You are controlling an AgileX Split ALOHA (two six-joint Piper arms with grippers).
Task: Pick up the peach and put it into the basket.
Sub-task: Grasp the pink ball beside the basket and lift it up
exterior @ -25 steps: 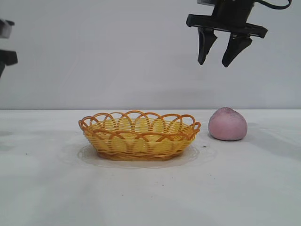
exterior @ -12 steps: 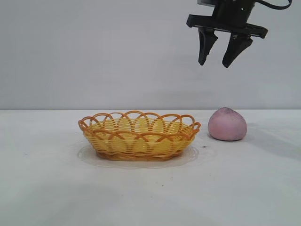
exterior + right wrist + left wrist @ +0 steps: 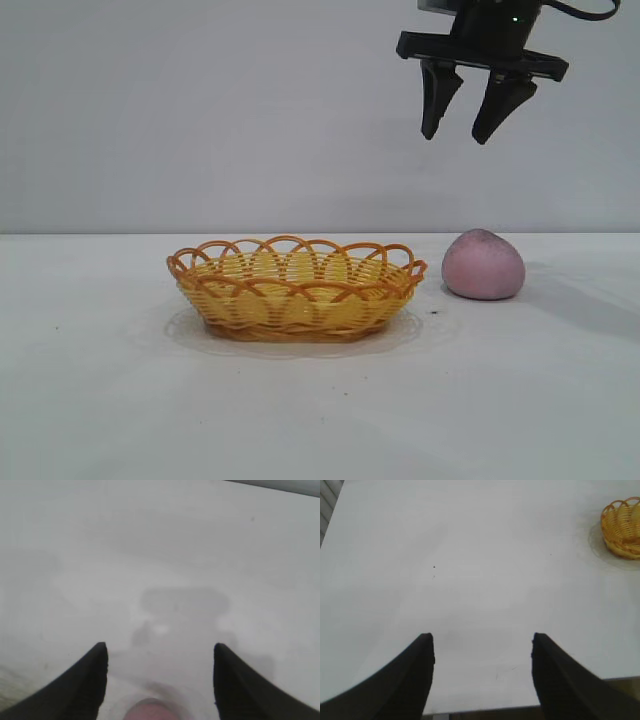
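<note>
pink peach (image 3: 484, 264) sits on the white table (image 3: 320, 400) just right of the wicker basket (image 3: 296, 287), untouched, while the right gripper (image 3: 464, 135) hangs high above it, jaws apart and empty; the left gripper (image 3: 481, 650), also apart, has left the front view, so picking is yet to begin.
</note>
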